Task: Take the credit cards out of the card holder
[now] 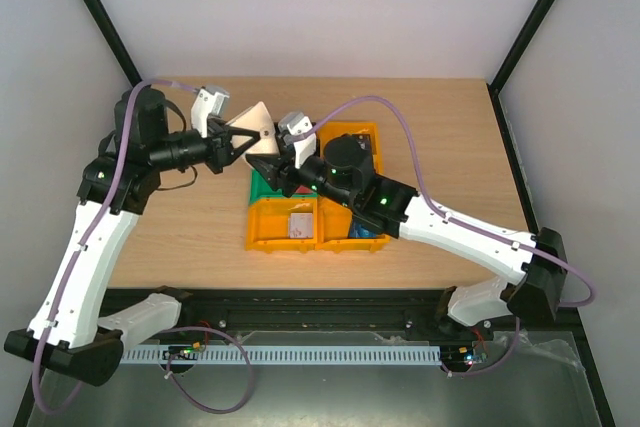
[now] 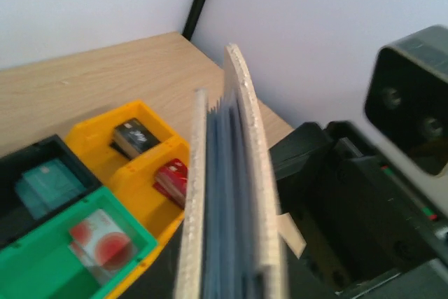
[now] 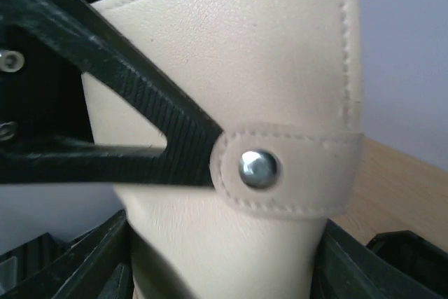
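While the left gripper (image 1: 243, 143) clamps the holder (image 1: 258, 123) in the air above the far end of the bins (image 1: 250, 243), blue cards (image 2: 224, 208) show between its flaps, so we judge the emptying only partly done. The right gripper (image 1: 275, 162), also over the bins' far end, has its jaws closed on either side of the holder, grasping it. Next we must pinch one card edge and draw it out without pulling the holder loose.

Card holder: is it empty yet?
Not quite. Black card, red card, teal card and a white-red card lie in the bins. The left claw holds the card holder up; the right claw is at it. Dark edges inside look like more cards.
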